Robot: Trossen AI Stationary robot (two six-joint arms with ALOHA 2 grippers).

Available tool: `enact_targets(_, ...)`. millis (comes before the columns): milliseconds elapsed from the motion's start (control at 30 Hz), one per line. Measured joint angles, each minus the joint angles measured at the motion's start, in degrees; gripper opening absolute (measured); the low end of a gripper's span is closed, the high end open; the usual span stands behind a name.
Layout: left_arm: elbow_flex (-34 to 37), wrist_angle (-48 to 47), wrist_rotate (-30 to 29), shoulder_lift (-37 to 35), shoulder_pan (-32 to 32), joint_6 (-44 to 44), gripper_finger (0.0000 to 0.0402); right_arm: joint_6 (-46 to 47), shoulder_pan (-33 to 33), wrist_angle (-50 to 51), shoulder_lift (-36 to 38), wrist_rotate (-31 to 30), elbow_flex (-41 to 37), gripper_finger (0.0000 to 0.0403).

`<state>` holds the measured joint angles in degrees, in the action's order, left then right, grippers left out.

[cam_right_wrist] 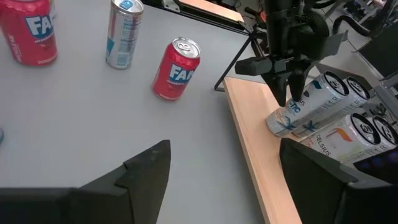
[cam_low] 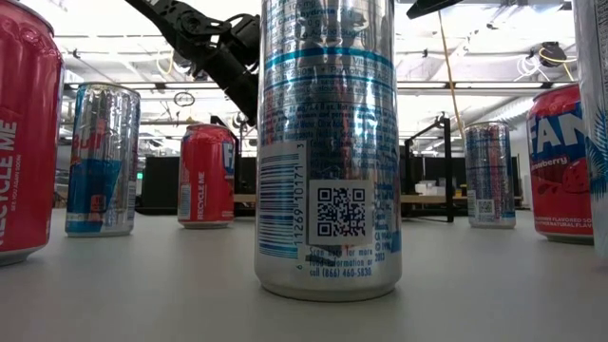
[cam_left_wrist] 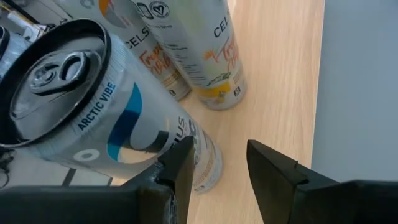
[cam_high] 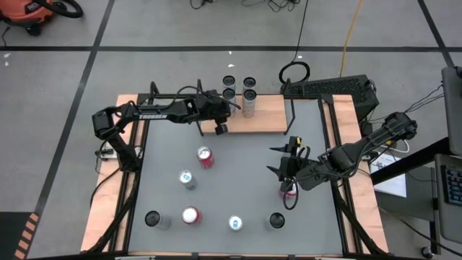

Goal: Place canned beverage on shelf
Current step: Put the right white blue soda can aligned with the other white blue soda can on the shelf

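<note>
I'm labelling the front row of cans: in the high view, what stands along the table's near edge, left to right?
Dark-topped can → red-and-white-topped can → blue-and-white-topped can → dark-topped can near the right.

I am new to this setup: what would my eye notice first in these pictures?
First, the cluster of tall cans standing on the shelf at the table's far edge, with the left gripper open right beside the nearest one. Then the red and silver cans scattered on the grey table, with the right gripper open above them.
</note>
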<state>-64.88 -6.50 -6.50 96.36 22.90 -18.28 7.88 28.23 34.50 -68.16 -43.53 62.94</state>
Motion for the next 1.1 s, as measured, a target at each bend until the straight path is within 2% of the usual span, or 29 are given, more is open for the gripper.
enact_targets(1100, 0.0, 2.3, -1.3, 0.0, 0.0, 0.0, 0.0143, 0.0, 0.0, 0.1, 0.0, 0.1, 0.0, 0.0263)
